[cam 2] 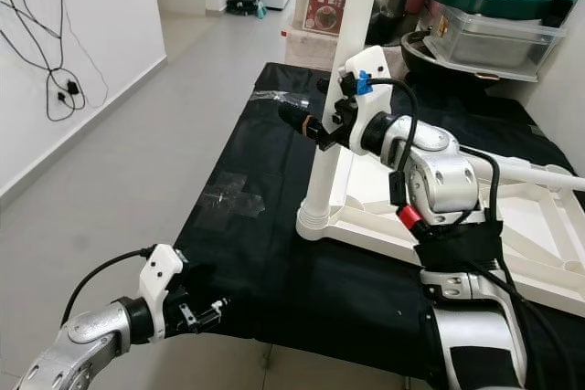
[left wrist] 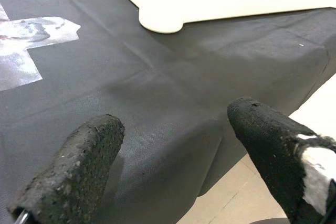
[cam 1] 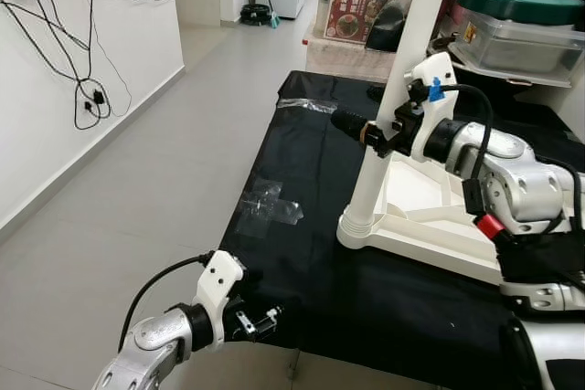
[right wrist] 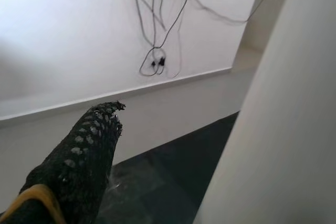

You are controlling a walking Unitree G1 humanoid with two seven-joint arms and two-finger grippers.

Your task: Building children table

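A white children's table top (cam 1: 430, 216) lies upside down on the black cloth-covered table (cam 1: 302, 162). One white leg (cam 1: 402, 61) stands upright in its near left corner. My right gripper (cam 1: 366, 130) reaches across that leg at mid height. One black finger (right wrist: 79, 150) sticks out past the leg (right wrist: 283, 119) with a gap beside it, and the other finger is hidden behind the leg. My left gripper (cam 1: 265, 321) is low at the cloth's front left edge, open, its fingers (left wrist: 79, 171) apart over bare cloth with the table top's corner (left wrist: 163, 22) ahead.
Clear tape patches (cam 1: 270, 203) stick to the cloth on the left. Storage boxes (cam 1: 361, 2) and a green lidded pot (cam 1: 521, 2) crowd the back. Cables (cam 1: 87, 89) hang on the white wall to the left, beside open grey floor (cam 1: 137, 216).
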